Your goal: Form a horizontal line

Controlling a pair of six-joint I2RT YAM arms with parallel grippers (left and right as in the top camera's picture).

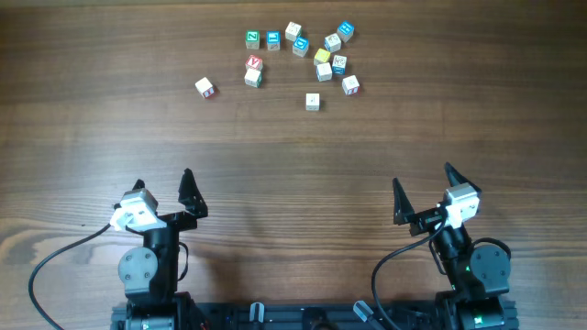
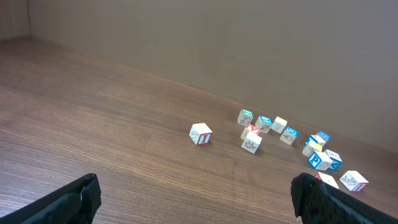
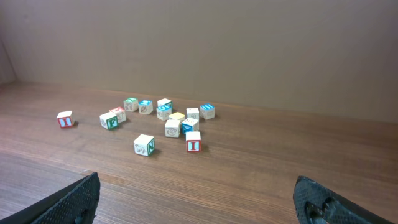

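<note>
The left arm (image 1: pixel 151 261) and right arm (image 1: pixel 472 261) sit folded back at the near edge of the wooden table (image 1: pixel 293 165), well apart. The left gripper (image 1: pixel 162 178) and right gripper (image 1: pixel 422 174) both point toward the far side, fingers spread wide and holding nothing. The letter cubes (image 1: pixel 300 46) lie well beyond them at the far middle in a loose scatter, not a row, with one white cube (image 1: pixel 204 87) apart on the left and a pale cube (image 1: pixel 313 101) nearest the arms.

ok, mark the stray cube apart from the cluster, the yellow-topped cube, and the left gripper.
stray cube (image 1: pixel 204 87): overhead view, middle of its pale top.
yellow-topped cube (image 1: pixel 322 56): overhead view, middle of its yellow top.
left gripper (image 1: pixel 162 179): overhead view, midway between its open fingertips.
</note>
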